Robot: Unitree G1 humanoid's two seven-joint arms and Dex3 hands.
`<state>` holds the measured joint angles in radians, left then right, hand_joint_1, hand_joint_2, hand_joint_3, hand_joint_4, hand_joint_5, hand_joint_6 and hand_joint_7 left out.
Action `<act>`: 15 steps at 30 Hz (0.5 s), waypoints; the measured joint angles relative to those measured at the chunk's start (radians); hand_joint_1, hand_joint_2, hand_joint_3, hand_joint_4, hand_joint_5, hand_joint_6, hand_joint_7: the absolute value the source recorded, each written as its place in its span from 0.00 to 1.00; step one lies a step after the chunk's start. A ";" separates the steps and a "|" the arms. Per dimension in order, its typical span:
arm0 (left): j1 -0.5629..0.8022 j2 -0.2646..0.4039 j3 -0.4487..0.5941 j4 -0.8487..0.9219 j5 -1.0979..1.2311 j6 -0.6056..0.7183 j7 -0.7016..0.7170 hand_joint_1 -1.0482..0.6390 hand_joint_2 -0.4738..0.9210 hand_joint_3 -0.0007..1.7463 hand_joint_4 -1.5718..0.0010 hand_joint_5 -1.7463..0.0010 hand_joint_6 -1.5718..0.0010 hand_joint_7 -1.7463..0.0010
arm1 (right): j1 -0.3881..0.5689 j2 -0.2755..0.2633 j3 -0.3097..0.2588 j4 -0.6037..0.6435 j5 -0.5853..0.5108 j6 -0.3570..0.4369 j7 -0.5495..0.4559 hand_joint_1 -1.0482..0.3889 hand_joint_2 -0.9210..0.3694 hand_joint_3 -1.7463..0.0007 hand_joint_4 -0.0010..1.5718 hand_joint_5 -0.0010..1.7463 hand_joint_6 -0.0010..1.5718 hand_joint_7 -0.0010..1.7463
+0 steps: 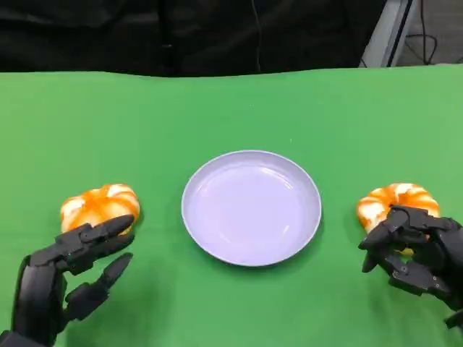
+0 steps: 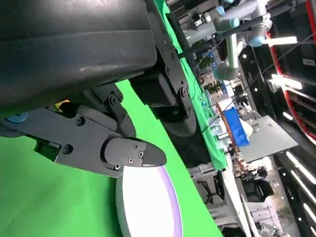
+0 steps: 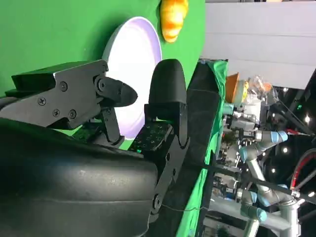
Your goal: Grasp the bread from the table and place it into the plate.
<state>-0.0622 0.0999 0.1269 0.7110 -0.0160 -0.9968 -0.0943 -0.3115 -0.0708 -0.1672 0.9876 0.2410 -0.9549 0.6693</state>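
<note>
A pale lilac plate lies in the middle of the green table. An orange-and-white bread sits to its left and a second bread to its right. My left hand hovers just in front of the left bread, fingers spread and holding nothing. My right hand has its fingers curved over the near edge of the right bread, hiding part of it, with nothing gripped. The right wrist view shows the plate past the fingers, and the far bread beyond it. The left wrist view shows the plate.
The green table ends at a dark backdrop along its far edge. Bare cloth lies between each bread and the plate. In the wrist views, other robot arms and lab equipment stand beyond the table.
</note>
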 measured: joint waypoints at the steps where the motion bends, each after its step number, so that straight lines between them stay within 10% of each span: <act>1: 0.000 0.002 -0.002 0.000 0.000 0.000 -0.007 0.32 1.00 0.08 0.60 1.00 0.65 1.00 | 0.000 0.000 0.000 0.000 0.000 0.000 0.000 0.79 0.06 0.63 0.53 0.83 0.56 0.58; 15: 0.007 0.021 -0.017 -0.041 0.008 0.002 -0.044 0.24 1.00 0.10 0.69 1.00 0.73 1.00 | 0.000 0.000 -0.003 0.000 0.002 0.006 0.005 0.78 0.08 0.60 0.52 0.84 0.55 0.61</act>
<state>-0.0551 0.1205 0.1094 0.6704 -0.0078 -0.9948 -0.1384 -0.3115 -0.0708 -0.1703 0.9873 0.2429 -0.9493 0.6739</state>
